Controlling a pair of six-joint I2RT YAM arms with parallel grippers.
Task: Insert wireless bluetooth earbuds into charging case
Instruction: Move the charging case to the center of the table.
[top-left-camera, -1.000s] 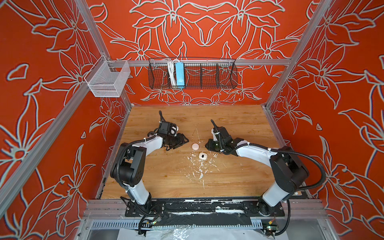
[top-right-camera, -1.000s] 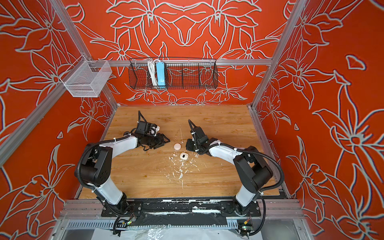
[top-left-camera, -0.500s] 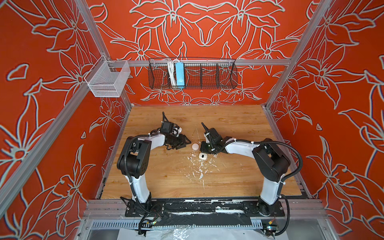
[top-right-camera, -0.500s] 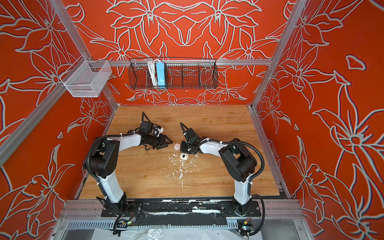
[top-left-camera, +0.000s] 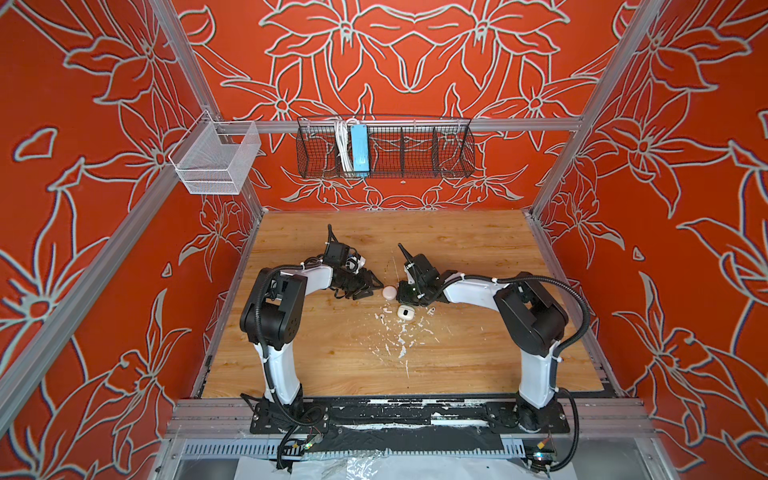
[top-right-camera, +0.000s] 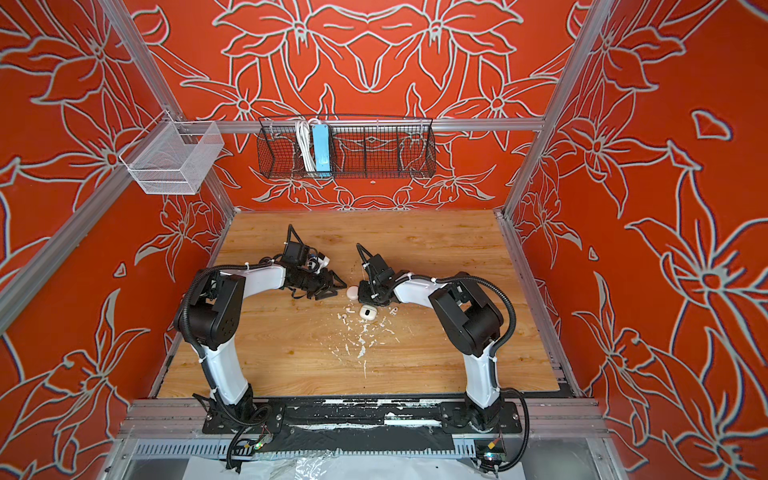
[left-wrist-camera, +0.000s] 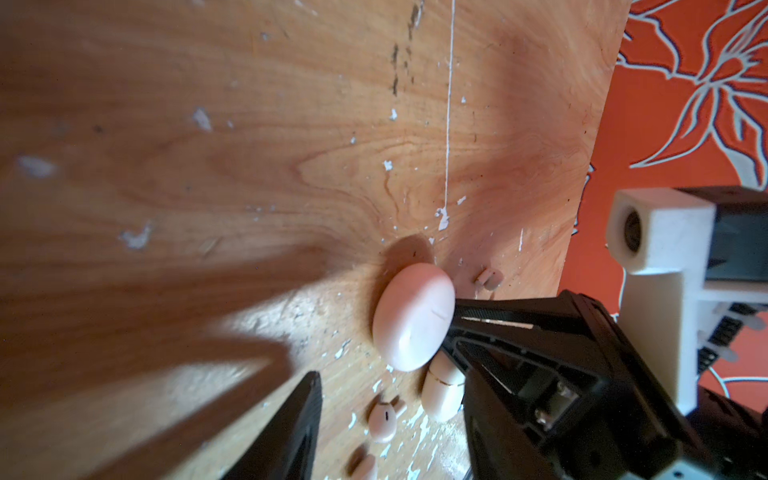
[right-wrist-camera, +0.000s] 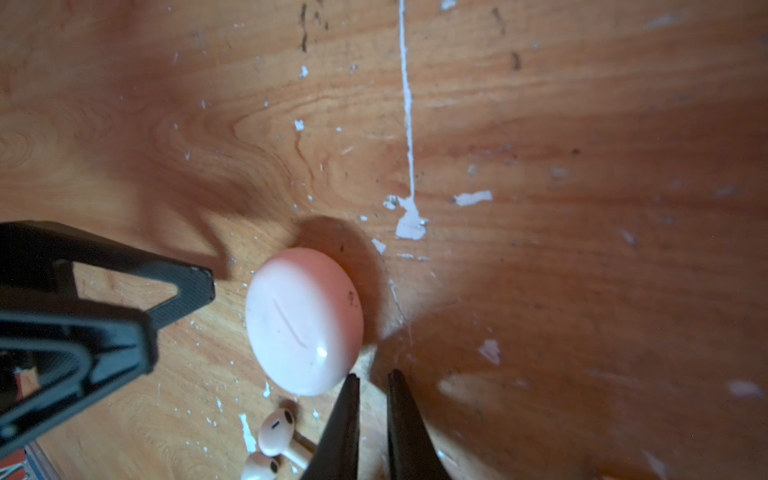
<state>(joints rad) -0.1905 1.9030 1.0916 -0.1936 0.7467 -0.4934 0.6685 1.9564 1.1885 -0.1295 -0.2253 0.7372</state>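
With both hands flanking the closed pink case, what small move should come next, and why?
Probably close the left hand onto the pink case to steady it: the lid is shut, earbuds lie loose on the table, and the right hand, nearly shut, sits at the case's edge.

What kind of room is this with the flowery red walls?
Probably a robot test booth: two robot arms bolted at the edge of a wooden table, fenced by a metal frame with patterned walls.

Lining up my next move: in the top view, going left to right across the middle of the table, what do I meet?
Left hand → pink oval case → right hand → a lone earbud.
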